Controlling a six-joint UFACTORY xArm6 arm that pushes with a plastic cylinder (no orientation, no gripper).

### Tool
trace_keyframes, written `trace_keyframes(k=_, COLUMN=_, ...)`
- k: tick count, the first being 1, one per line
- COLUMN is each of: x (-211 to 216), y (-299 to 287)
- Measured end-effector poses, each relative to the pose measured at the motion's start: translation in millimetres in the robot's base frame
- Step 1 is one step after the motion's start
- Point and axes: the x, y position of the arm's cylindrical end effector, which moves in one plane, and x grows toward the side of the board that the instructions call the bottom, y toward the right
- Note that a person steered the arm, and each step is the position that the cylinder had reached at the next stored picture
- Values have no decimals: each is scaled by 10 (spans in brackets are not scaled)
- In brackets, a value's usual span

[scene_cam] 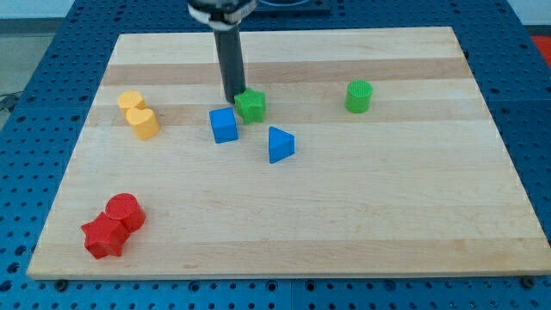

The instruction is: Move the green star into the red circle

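Note:
The green star (251,106) lies near the middle of the wooden board (387,198), toward the view's top. My tip (233,97) is just to the star's left, touching or nearly touching it. The red circle (124,210) is a round red block far off at the view's bottom left, with a red star-shaped block (103,237) touching it below left.
A blue cube (223,126) sits just below left of the green star and a blue triangle (279,144) below right. A green cylinder (359,96) stands at the right. Two yellow blocks (138,114) lie at the left.

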Motion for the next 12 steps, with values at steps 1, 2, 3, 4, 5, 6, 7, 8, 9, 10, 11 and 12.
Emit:
trace_keyframes(k=1, x=515, y=0)
trace_keyframes(k=2, x=801, y=0)
trace_keyframes(k=3, x=574, y=-152)
trace_keyframes(k=4, x=-12, y=-491)
trace_keyframes(k=5, x=-439, y=-208)
trace_keyframes(k=6, x=-231, y=932)
trace_keyframes(k=7, x=-210, y=1034)
trace_keyframes(k=8, x=-198, y=917)
trace_keyframes(k=9, x=-150, y=652)
trace_keyframes(k=10, x=214, y=624)
trace_keyframes(k=11, x=584, y=560)
trace_keyframes(k=12, x=852, y=474)
